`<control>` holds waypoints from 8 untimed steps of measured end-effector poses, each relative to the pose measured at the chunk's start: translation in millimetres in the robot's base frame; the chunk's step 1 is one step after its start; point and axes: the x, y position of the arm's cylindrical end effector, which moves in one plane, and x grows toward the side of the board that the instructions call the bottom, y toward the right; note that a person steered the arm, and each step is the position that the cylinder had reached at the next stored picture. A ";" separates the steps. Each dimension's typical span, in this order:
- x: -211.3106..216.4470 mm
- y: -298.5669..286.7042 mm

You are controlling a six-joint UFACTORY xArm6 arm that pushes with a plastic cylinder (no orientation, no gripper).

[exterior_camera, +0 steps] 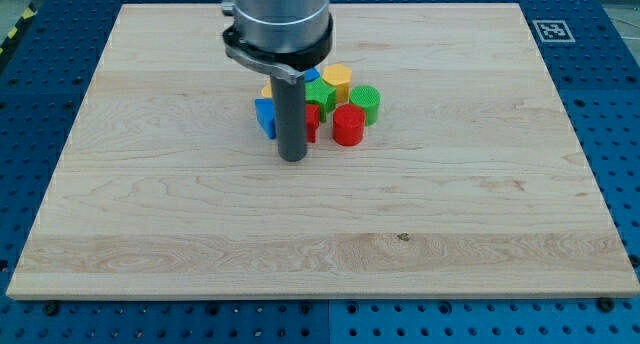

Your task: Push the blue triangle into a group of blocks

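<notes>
A black-and-white square tag sits at the tabletop's 1 o'clock corner; no words can be read. The blue triangle touches the block group at its 9 o'clock side, partly hidden. The rod has no fingers, and its tip rests just at the triangle's 4 o'clock.

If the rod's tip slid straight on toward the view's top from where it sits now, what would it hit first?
My tip sits just below the cluster. Heading toward the view's top, it would most likely meet the small red block partly hidden behind the rod, with the blue triangle block just to its left. Depth is unclear, so this is a guess.
</notes>
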 end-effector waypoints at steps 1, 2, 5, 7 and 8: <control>3.2 -42.3; -25.6 -87.4; -66.1 -65.1; -41.1 -42.9; -41.3 -26.9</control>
